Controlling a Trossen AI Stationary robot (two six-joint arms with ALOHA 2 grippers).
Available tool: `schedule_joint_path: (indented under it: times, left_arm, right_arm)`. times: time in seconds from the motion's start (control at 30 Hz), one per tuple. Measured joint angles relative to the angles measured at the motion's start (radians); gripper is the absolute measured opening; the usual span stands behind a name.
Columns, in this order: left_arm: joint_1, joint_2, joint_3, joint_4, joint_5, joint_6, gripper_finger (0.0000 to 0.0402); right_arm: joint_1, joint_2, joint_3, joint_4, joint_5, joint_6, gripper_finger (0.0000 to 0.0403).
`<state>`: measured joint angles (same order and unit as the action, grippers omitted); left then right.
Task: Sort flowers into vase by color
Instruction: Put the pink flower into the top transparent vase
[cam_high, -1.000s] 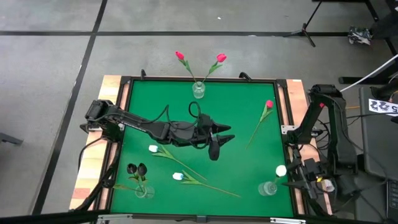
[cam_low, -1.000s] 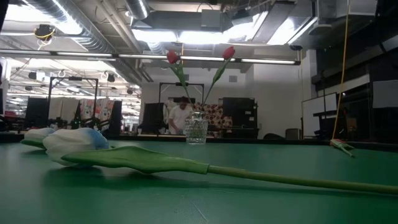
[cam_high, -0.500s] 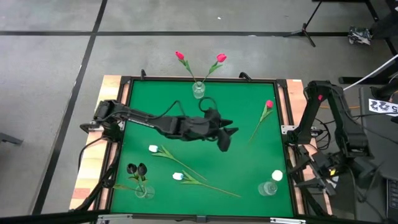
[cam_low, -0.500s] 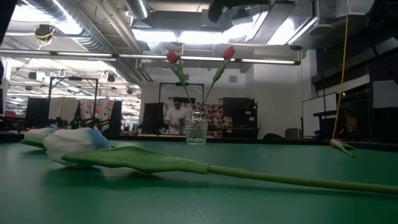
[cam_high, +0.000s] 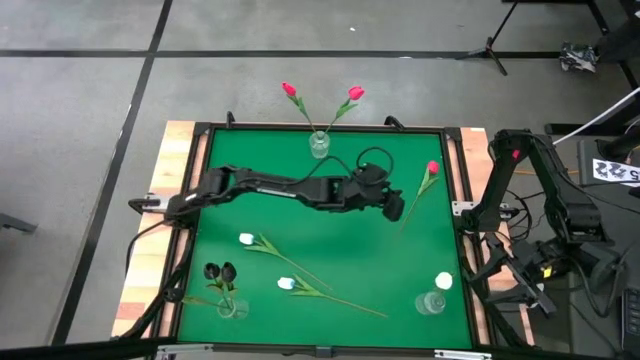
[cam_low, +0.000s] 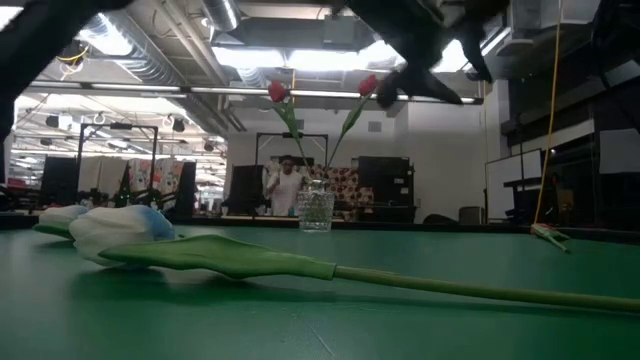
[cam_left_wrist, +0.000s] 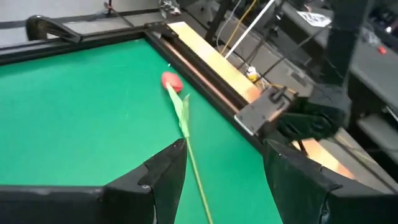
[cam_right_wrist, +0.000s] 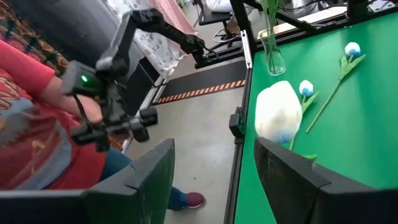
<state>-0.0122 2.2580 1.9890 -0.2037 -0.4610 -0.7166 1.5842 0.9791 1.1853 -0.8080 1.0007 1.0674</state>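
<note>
Three vases already carry blooms, and I read the table from its left side across. At the near-left corner a vase holds two near-black tulips (cam_high: 220, 271); just right of it two white tulips (cam_high: 247, 239) lie loose on the green mat (cam_high: 300, 225), stems lying close together. At the far edge a vase (cam_high: 319, 146) stands with two pink-red heads. My left gripper (cam_high: 393, 208) is stretched right of centre, jaws spread and empty, hovering near the stem of the loose pink-red tulip (cam_left_wrist: 171, 81) lying by the right rail (cam_left_wrist: 205, 59). In the left wrist view that stem runs between my fingers (cam_left_wrist: 163, 174), off toward one side, so I judge a straight descent could clip the stem against one pad and flick it toward the rail, or pinch a leaf only and let the head droop. The right gripper (cam_right_wrist: 214, 180) waits off the table's near-right corner, jaws apart, beside the vase holding one white tulip (cam_high: 451, 275); swinging it in carelessly could tip that vase.
</note>
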Motion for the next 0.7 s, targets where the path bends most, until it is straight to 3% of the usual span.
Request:
schedule_joint_path:
  times: [0.2, 0.7]
  left_arm:
    - [0.03, 0.12, 0.068, 0.141, -0.016, 0.075, 0.0205]
    - [0.046, 0.322, 0.067, 0.354, -0.051, 0.133, 0.0205]
  right_arm:
    - [0.0, 0.0, 0.002, 0.0, 0.0, 0.001, 0.0221]
    - [0.0, 0.015, 0.002, -0.004, 0.001, 0.012, 0.0221]
